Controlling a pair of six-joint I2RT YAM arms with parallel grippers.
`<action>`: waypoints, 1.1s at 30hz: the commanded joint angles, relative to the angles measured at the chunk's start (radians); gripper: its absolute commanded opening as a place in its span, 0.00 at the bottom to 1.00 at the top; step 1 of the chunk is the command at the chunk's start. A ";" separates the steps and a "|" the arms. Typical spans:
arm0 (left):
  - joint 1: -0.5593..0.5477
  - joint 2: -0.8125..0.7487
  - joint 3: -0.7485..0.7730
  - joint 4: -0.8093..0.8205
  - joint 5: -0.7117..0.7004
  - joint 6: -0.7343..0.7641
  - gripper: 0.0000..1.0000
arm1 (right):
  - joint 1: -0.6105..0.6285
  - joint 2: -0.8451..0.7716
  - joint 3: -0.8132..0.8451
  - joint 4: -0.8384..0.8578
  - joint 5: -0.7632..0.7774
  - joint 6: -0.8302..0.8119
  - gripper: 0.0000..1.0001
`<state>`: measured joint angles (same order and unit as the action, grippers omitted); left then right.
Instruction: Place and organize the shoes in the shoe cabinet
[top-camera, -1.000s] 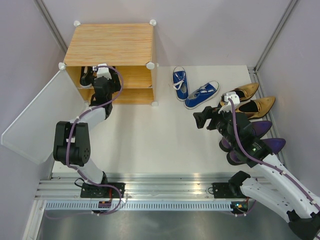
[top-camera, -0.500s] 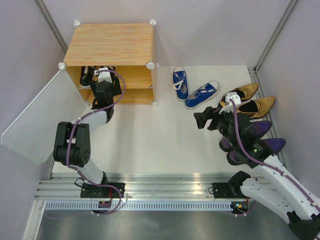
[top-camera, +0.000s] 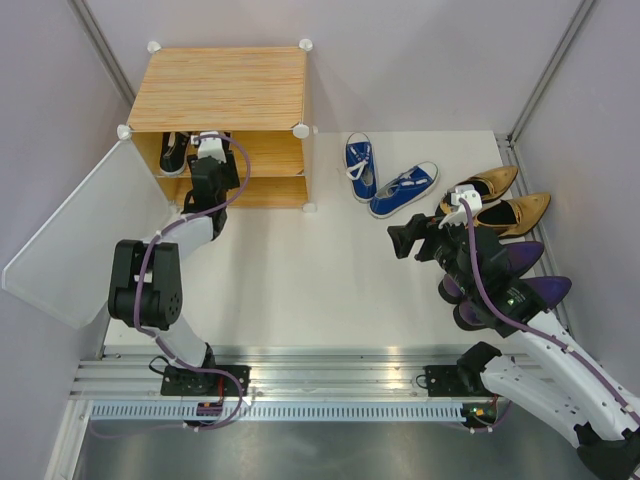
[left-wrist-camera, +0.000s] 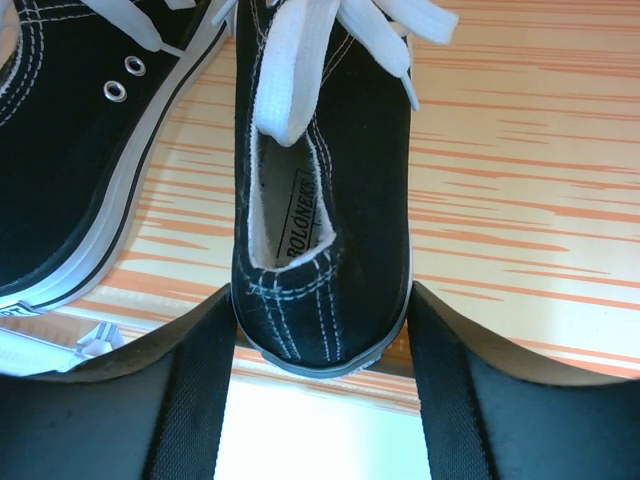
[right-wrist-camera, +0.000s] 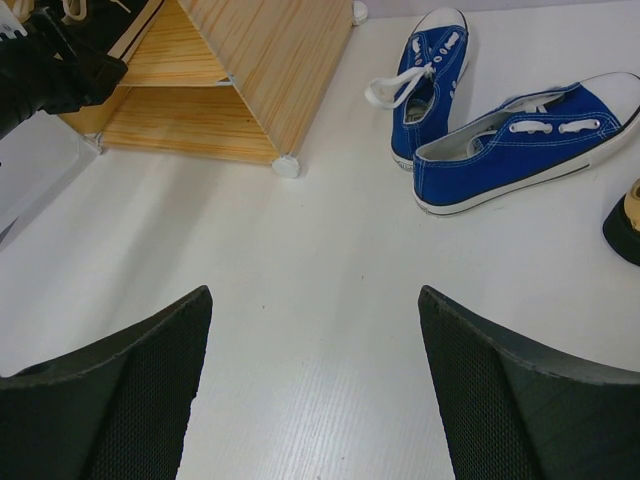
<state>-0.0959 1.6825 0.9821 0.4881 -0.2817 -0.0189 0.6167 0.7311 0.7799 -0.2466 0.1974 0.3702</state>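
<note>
The shoe cabinet (top-camera: 220, 88) stands at the back left with its door (top-camera: 80, 240) swung open. On its wooden shelf (left-wrist-camera: 520, 150) sits a black sneaker (left-wrist-camera: 320, 200) with white laces, heel toward me. My left gripper (left-wrist-camera: 320, 300) is shut on that heel, a finger pressing each side. The other black sneaker (left-wrist-camera: 70, 150) lies just left of it. In the top view my left gripper (top-camera: 205, 140) reaches into the cabinet's upper shelf. My right gripper (right-wrist-camera: 315, 300) hovers open over bare table, near the blue sneakers (right-wrist-camera: 520, 140).
Two blue sneakers (top-camera: 360, 165) lie right of the cabinet. Gold heels (top-camera: 520, 212) and purple heels (top-camera: 540, 292) line the right wall, partly under my right arm (top-camera: 480, 270). A white corner connector (right-wrist-camera: 287, 166) marks the cabinet's near corner.
My left jaws have narrowed onto the black sneaker's heel, after the wrist drew back slightly and came forward again. The right arm has not moved.
</note>
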 joint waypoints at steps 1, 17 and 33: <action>0.018 0.029 0.036 -0.075 -0.036 0.004 0.61 | -0.005 -0.013 -0.001 0.032 -0.003 0.001 0.88; 0.093 -0.003 0.046 -0.103 -0.053 -0.036 0.09 | -0.006 -0.012 0.001 0.032 -0.009 0.001 0.87; 0.157 0.011 0.064 -0.088 -0.137 0.002 0.12 | -0.005 -0.010 -0.001 0.030 -0.006 -0.001 0.87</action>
<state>-0.0113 1.6829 1.0080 0.4458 -0.2317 -0.0235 0.6167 0.7273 0.7792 -0.2466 0.1963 0.3702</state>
